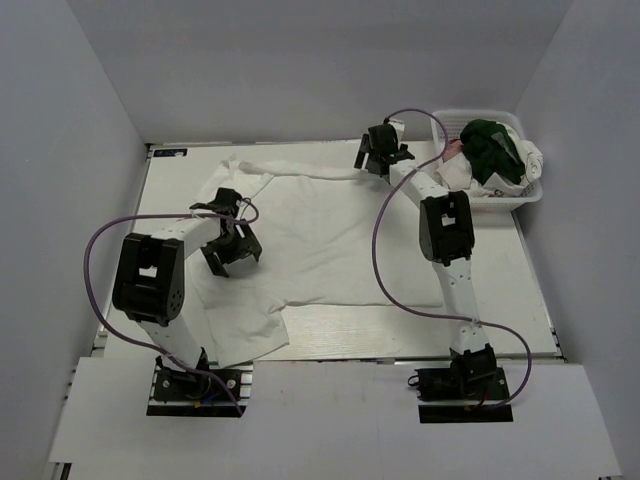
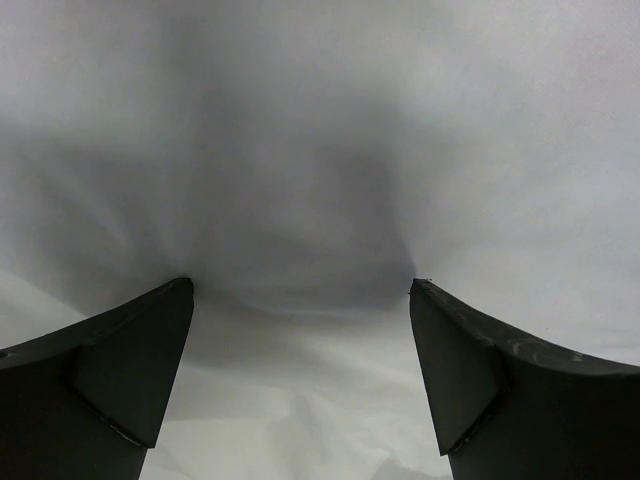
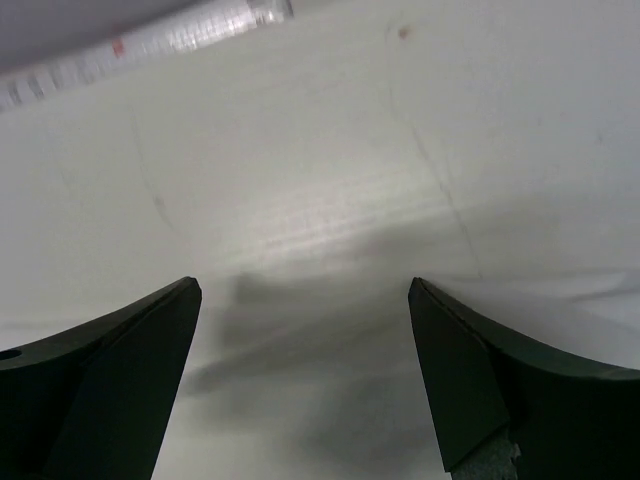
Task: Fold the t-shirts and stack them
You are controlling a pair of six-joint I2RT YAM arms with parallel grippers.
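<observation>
Top external: small dark label (image 1: pixel 170 152) at far left corner of table (image 1: pixel 500 290), too small to read. Right wrist: pale strip (image 3: pixel 150 45) along table's far edge, red mark and faint print on it, too blurred to read.

White, faintly ribbed table surface, boxed in by plain grey-white walls (image 1: pixel 300 70) on left, far and right sides. White board (image 1: pixel 330 415) across near edge, over both arm bases. Purple cables (image 1: pixel 92 260) looping off each arm.

Large white t-shirt (image 1: pixel 330 240) spread across middle of table, one sleeve reaching toward far left, near left corner rumpled beside left arm's base. Other shirts piled in white lattice basket (image 1: pixel 528 195) at far right corner: dark green shirt (image 1: pixel 492 150) on top, white shirt (image 1: pixel 455 175) spilling over left rim, a bit of pink shirt (image 1: pixel 452 148) just showing.

Left gripper (image 1: pixel 232 250) pointing down over left part of spread t-shirt, fingers (image 2: pixel 120 370) wide apart, only white cloth between them; touching or just above, cannot tell. Right gripper (image 1: pixel 372 158) at far edge of t-shirt, just left of basket, its fingers spread wide over that edge, holding nothing; cloth edge showing across wrist view.
</observation>
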